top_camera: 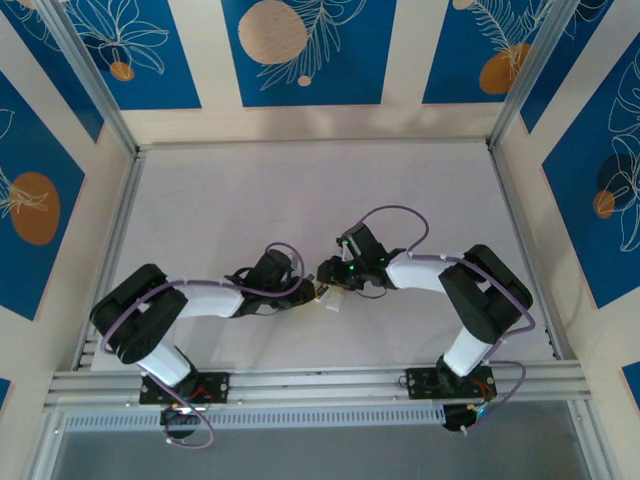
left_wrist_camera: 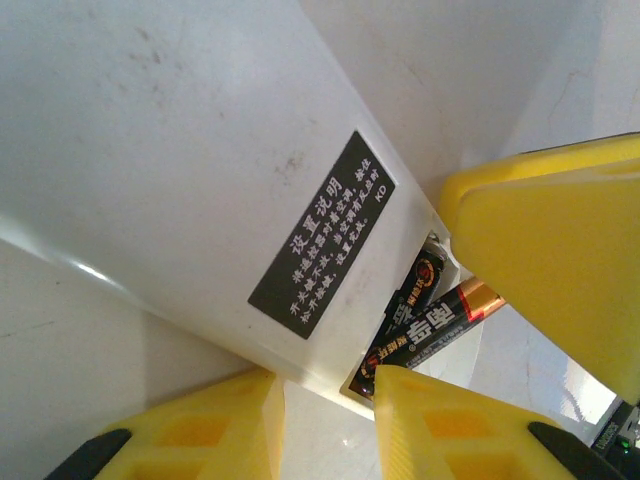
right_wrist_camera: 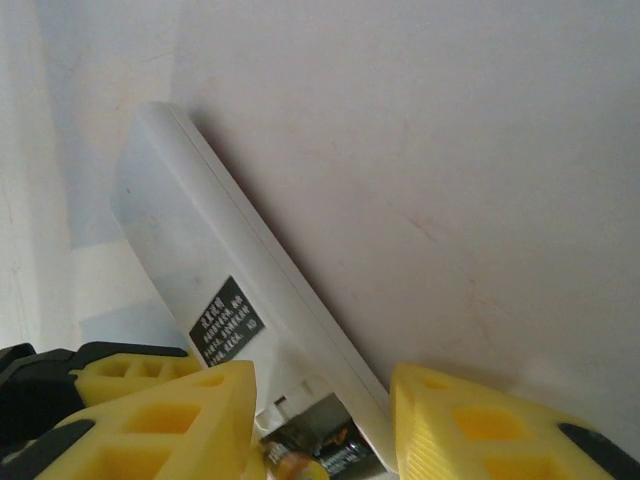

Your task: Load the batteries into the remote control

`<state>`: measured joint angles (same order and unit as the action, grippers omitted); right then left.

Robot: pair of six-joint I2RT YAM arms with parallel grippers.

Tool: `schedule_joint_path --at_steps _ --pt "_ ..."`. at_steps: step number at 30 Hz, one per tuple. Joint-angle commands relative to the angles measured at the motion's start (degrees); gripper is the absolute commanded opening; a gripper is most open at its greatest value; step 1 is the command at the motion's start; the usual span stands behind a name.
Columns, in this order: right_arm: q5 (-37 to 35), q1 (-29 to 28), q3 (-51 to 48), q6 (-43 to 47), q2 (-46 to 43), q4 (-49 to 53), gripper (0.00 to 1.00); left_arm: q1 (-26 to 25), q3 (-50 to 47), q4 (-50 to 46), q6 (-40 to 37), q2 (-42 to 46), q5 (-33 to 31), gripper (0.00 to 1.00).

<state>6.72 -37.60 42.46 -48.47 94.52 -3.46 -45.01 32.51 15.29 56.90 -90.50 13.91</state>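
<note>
**Remote between part-open grippers at mid-bench, both cells at the open bay**

Remote control (top_camera: 325, 296) sits just toward 6 o'clock of the bench (top_camera: 300, 190) centre, where the two arms' tips meet. In the wrist views it is tilted and looks lifted off the surface, with its back face and black label (left_wrist_camera: 322, 235) toward the cameras.

Battery compartment (left_wrist_camera: 330, 385) at the remote's near end is open. Batteries (left_wrist_camera: 415, 330) are both at the bay:
- Inner battery (left_wrist_camera: 412, 290) lies down inside it.
- Outer battery (left_wrist_camera: 445, 320) rests against the inner one, with its gold end poking out past the bay toward 2 o'clock. It is not flush.

Left gripper (left_wrist_camera: 328, 380) is part open at the remote's compartment end. One yellow tip is at the corner and the other is under the bay lip.

Right gripper (right_wrist_camera: 325, 372) straddles the same end from the opposite side. One finger (left_wrist_camera: 550, 270) stands right at the outer battery's gold end. I cannot tell whether it presses the cell or the casing, or holds anything.

Room for moving:
- The two grippers crowd each other at the remote.
- The widest stretch of bench runs toward 12 o'clock, up to the back wall (top_camera: 310, 122).
- Narrower margins lead to the side rails (top_camera: 112, 250) at 9 and 3 o'clock.
- The aluminium base rail (top_camera: 320, 382) lies close at 6 o'clock.
</note>
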Motion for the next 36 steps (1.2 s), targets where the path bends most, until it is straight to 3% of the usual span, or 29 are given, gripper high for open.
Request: schedule_joint_path --at_steps 1,10,15,22,30,36 --pt "2.1 0.8 -2.2 1.1 -2.6 0.5 0.41 -0.5 0.1 -4.1 -1.4 -2.8 -2.8 0.3" --pt "3.3 1.3 -2.0 2.5 -1.4 0.4 0.31 -0.6 -0.1 -3.7 -1.2 -2.4 -2.7 0.3" --pt "2.9 1.3 -1.0 2.8 -0.7 1.3 0.33 -0.5 -0.1 -3.7 -1.2 -2.3 -2.7 0.3" --pt "0.7 0.4 -1.2 3.0 -6.9 3.8 0.33 -0.6 -0.1 -3.3 -1.1 -2.5 -2.4 0.3" --pt "0.6 -2.1 -0.2 3.0 -5.8 5.3 0.14 -0.7 -0.2 -3.0 -1.1 -2.5 -2.2 0.31" --pt "0.4 -2.8 1.1 2.6 -3.7 5.5 0.12 -0.6 -0.2 -3.2 -1.2 -2.3 -2.4 0.31"
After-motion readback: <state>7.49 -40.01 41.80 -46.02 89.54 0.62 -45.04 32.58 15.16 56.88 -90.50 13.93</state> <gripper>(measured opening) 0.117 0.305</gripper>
